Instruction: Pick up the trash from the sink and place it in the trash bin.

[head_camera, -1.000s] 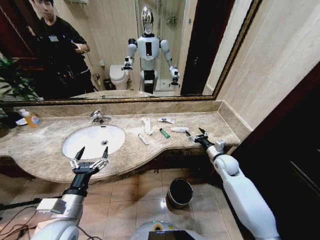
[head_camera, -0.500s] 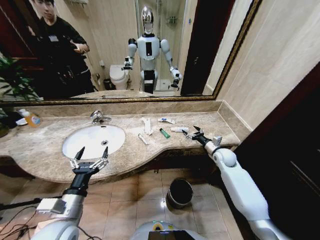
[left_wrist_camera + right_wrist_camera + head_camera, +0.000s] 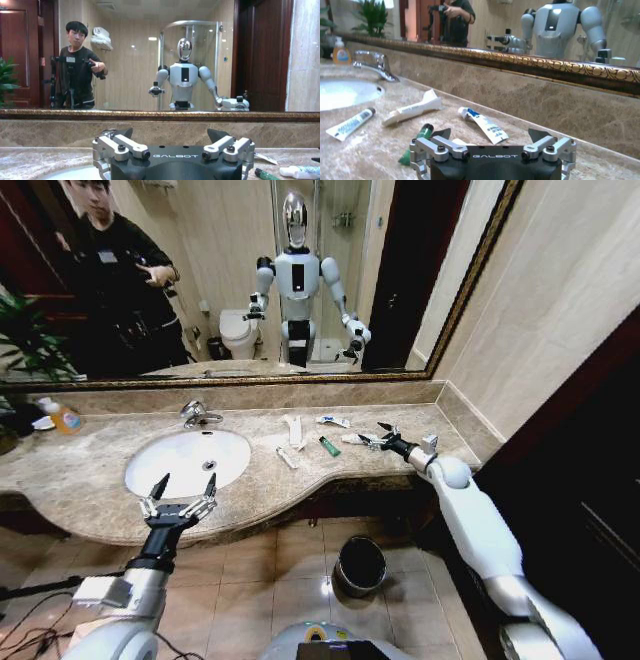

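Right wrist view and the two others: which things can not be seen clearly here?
- White tube nearest the right gripper: in the right wrist view its body is hidden behind the gripper housing.
- Green tube: its lower end is covered by the gripper there.
- Trash bin: contents too dark in the head view.
- Sink: cut by the left wrist view's edge, behind the left gripper.

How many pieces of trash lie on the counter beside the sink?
5, all to the right of the sink: a long white wrapper, a small white tube nearest it, a green tube, a blue-printed tube near the wall, and a plain white tube at the right gripper. None seems hidden.
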